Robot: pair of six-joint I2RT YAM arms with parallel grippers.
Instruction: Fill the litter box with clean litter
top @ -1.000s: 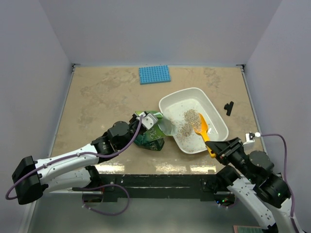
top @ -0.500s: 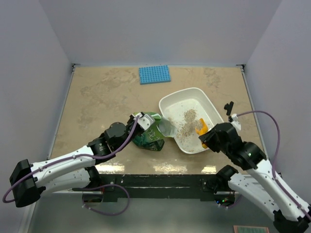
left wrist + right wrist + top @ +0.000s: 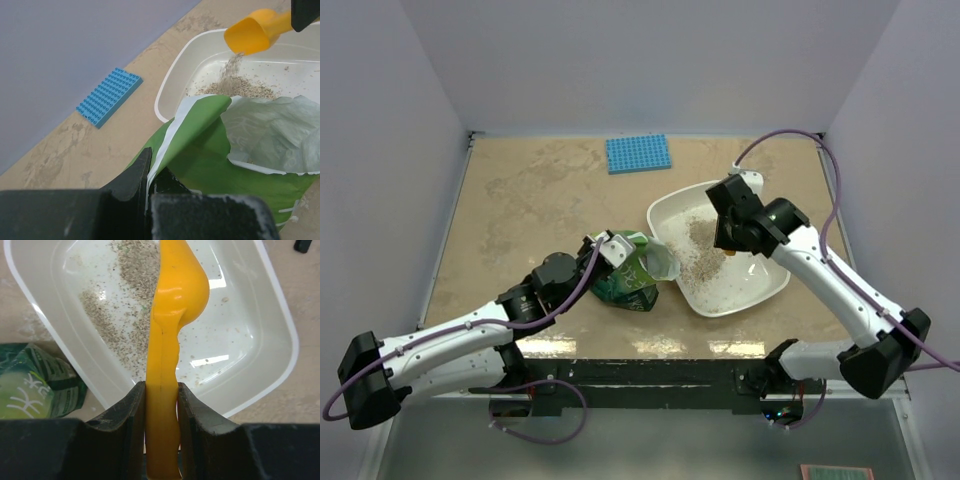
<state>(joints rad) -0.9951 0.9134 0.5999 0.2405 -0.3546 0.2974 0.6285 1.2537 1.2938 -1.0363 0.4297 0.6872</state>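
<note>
1. The orange scoop (image 3: 175, 295) was held tilted over the litter box (image 3: 260, 355), its handle clamped between the right fingers (image 3: 125, 410).
2. The clean litter (image 3: 240, 89) was heaped inside the box, and a thin stream was seen falling from the scoop.
3. The green foil bag (image 3: 200, 150), just beside the box on the counter (image 3: 540, 200), was pinched at its edge by the closed left fingers (image 3: 131, 182).

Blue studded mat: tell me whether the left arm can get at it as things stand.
Probably not yet: the left arm has its jaws shut on the green bag, which must go first. Nothing stands between them and the blue mat.
</note>
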